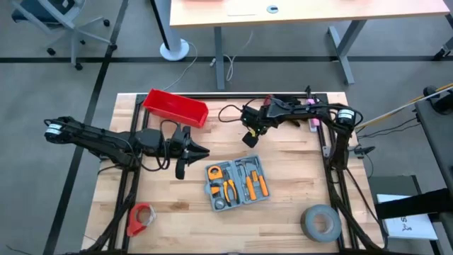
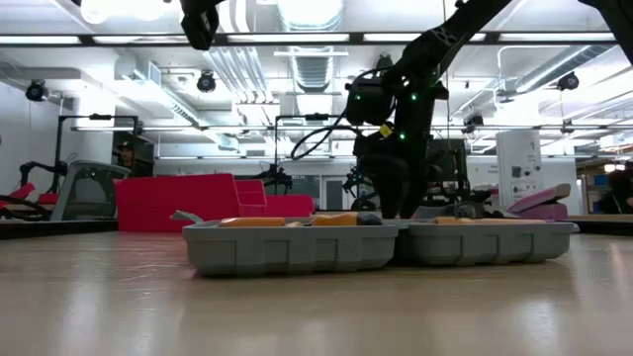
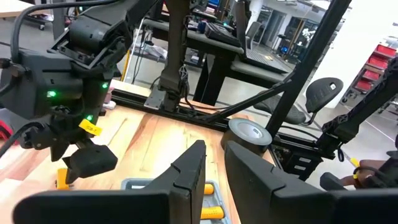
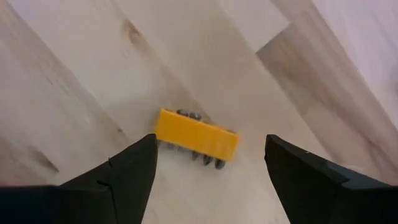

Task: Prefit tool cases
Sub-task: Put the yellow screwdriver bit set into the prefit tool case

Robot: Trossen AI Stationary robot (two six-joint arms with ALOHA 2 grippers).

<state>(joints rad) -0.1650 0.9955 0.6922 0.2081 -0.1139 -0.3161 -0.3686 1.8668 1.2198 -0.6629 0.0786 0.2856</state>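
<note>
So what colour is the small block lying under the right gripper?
Yellow-orange block, seen best in the right wrist view.

From the low view I cannot make out the tools inside the tool case (image 2: 381, 242); its walls hide all but orange tops. In the left wrist view the case (image 3: 140, 184) is largely covered by the left gripper (image 3: 214, 163), lower centre of frame. The yellow bit holder (image 4: 196, 135) is blurred.

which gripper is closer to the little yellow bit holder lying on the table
Right. The right gripper hangs open directly above the yellow bit holder; the left gripper sits off to the side, left of the open tool case.
</note>
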